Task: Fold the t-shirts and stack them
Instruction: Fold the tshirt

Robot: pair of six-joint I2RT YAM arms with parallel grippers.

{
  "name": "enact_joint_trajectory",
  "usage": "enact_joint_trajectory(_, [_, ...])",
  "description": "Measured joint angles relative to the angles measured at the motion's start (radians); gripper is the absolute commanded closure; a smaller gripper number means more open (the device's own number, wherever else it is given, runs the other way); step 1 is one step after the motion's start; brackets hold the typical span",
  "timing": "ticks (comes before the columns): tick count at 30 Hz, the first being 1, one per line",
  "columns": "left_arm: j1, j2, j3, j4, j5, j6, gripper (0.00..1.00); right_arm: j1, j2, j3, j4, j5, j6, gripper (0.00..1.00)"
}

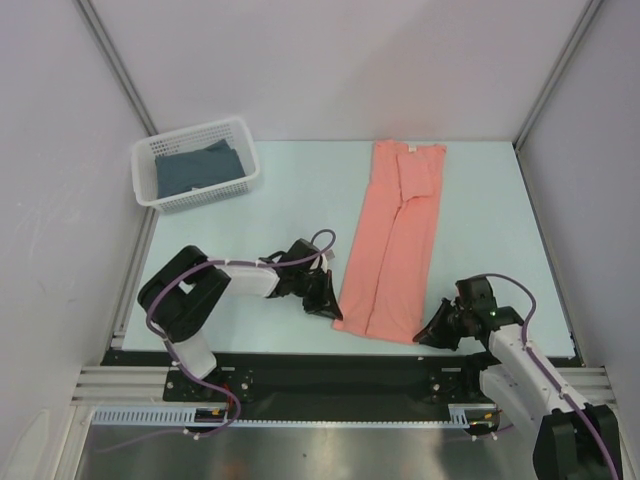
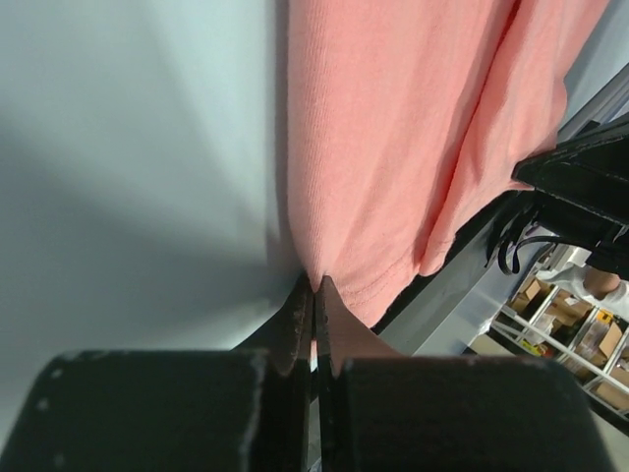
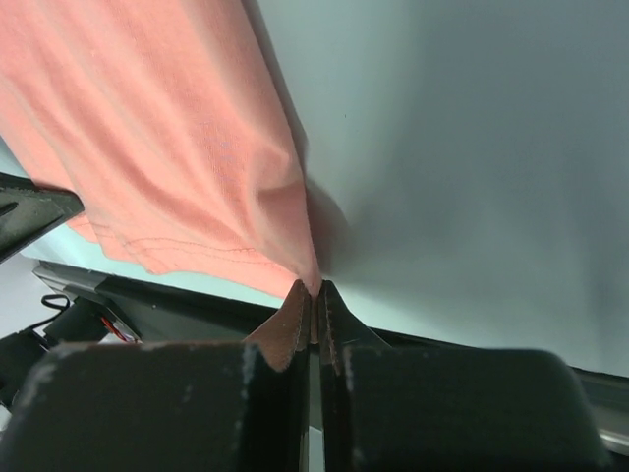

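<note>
Counter [image 1: 290, 200]: carried everything.
Salmon-pink t-shirt [image 1: 392, 240]: long folded strip right of centre, hem at the near edge, probably awaiting a fold towards the collar.
Basket [image 1: 205, 197]: far-left corner, held the slate-blue t-shirt [image 1: 195, 170].
Left pincer [image 1: 328, 305]: pinched the hem's left corner.
Right pincer [image 1: 432, 335]: pinched its right corner.
Wrist views: showed both grips, which the overhead view could not.

Pale mint table [image 1: 290, 200], plain white walls [image 1: 340, 60], grey corner posts [image 1: 113, 60], possibly shelving [image 2: 565, 339] beyond, soft even light
</note>
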Motion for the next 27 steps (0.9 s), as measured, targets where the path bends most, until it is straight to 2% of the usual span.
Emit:
enact_joint_trajectory(8, [-0.043, -0.064, -0.055, 0.001, -0.022, -0.054, 1.00, 0.020, -0.145, -0.012, -0.078, -0.019, 0.015, 1.00])
enact_joint_trajectory(11, [-0.053, -0.087, -0.023, -0.053, -0.034, -0.061, 1.00, 0.014, -0.130, 0.003, -0.082, -0.028, 0.018, 1.00])
enact_joint_trajectory(14, [-0.048, -0.074, 0.102, -0.140, -0.035, -0.060, 1.00, -0.022, -0.018, 0.075, -0.075, -0.038, -0.002, 1.00])
enact_joint_trajectory(18, [-0.002, 0.000, 0.342, -0.178, -0.029, -0.058, 1.00, -0.134, 0.217, 0.246, -0.040, -0.047, -0.077, 1.00])
enact_joint_trajectory(22, [0.082, 0.138, 0.570, -0.185, -0.013, -0.060, 1.00, -0.257, 0.454, 0.436, 0.013, -0.063, -0.151, 1.00])
enact_joint_trajectory(27, [0.162, 0.333, 0.779, -0.174, 0.024, -0.080, 1.00, -0.311, 0.763, 0.706, 0.063, -0.083, -0.233, 1.00])
